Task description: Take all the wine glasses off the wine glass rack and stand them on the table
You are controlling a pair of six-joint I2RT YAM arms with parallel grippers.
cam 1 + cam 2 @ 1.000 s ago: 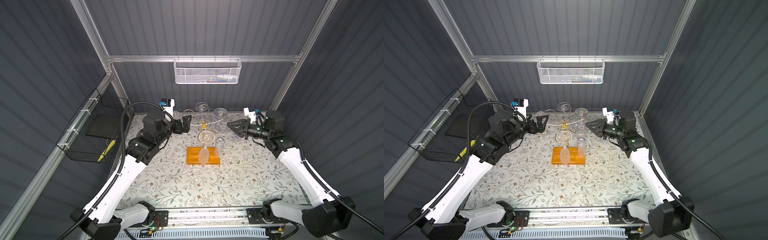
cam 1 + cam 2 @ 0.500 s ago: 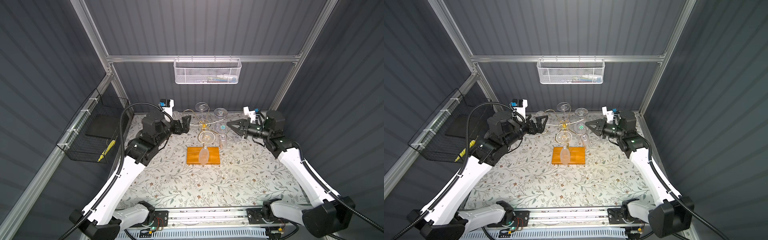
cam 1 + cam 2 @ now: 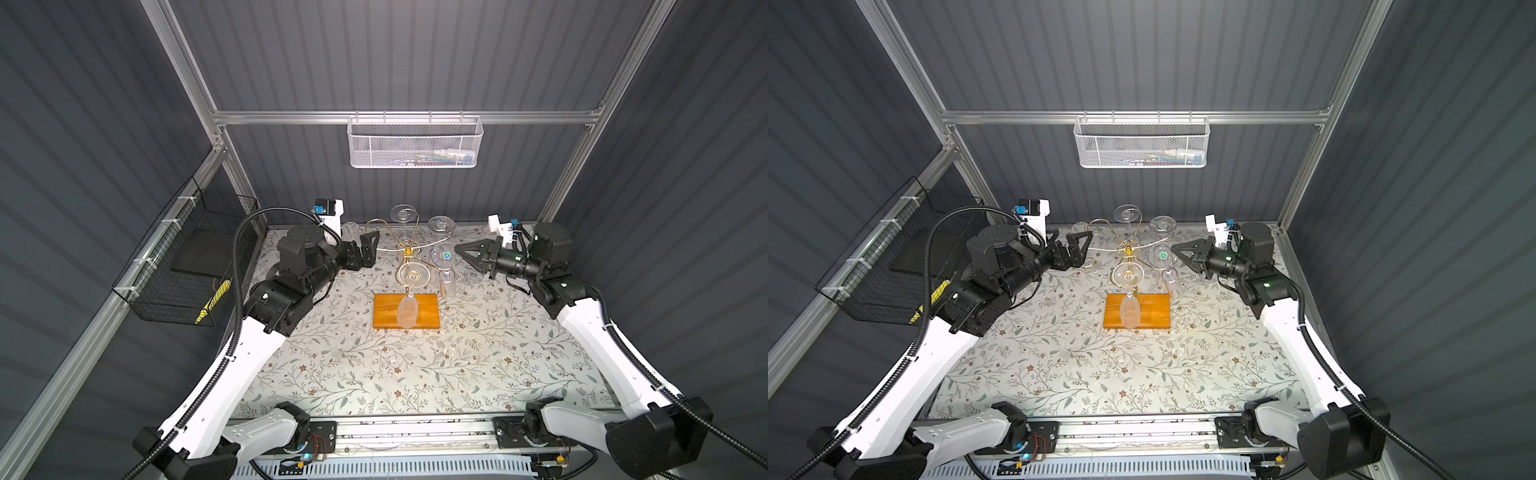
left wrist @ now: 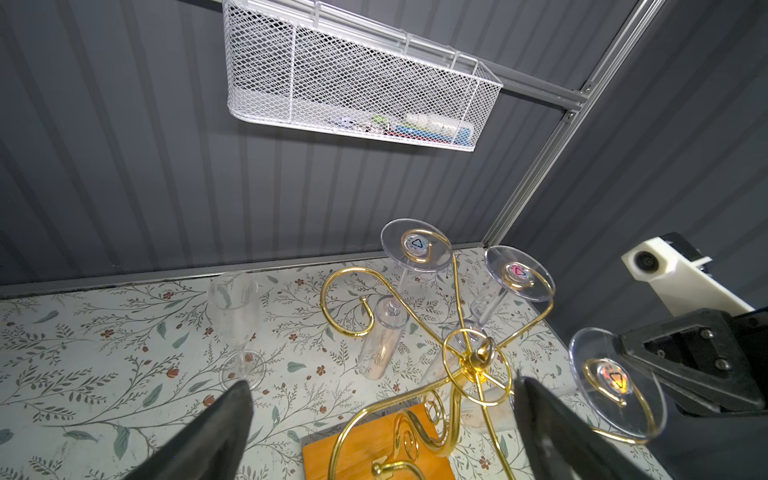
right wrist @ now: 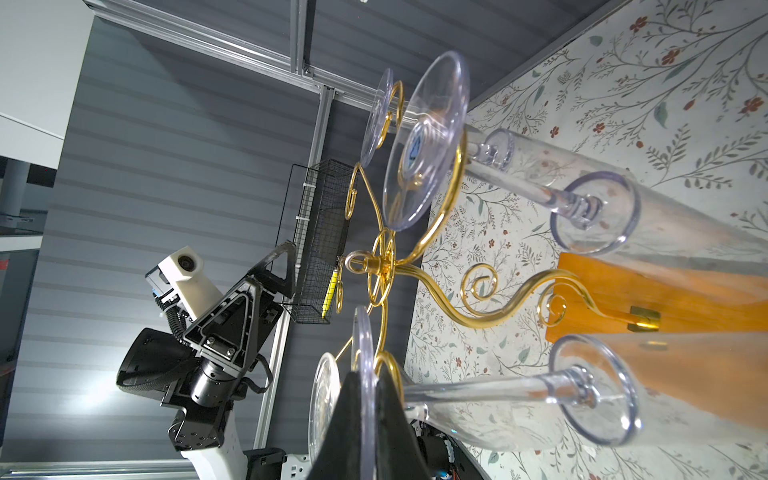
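**Change of state.** Over the last second the right gripper [image 3: 457,250] has gone from partly open to closed on the foot of a glass. In the right wrist view its two black fingers [image 5: 345,419], at bottom centre of the frame, pinch the thin edge of the clear foot of the wine glass [image 5: 478,395]. In both top views that foot, marked by a small round sticker, sits just right of centre, touching the gripper tip.

**Location of the wine glass.** It hangs bowl down from a gold wire arm of the wine glass rack [image 3: 428,309], on the rack's right side in both top views. The curled wire passes around the stem just under the foot. The glass is not yet off the rack.

**Left gripper** [image 3: 371,249]. Released, jaws wide apart, left of the rack's hub, holding nothing. It is unchanged over the same second.

**Other items.** Three further glasses [image 3: 411,276] hang on the rack. One flute [image 4: 235,316] stands upright on the floral table cover [image 3: 374,374], at the left of the left wrist view.

**Meaning for the task.** The grasp step appears complete. The next step is judged to be drawing the foot along the wire arm toward its open end, kept level.

**Caution.** The hold is on a thin rim only, so the glass may pivot or slip, and a pull against the scroll could tip the rack
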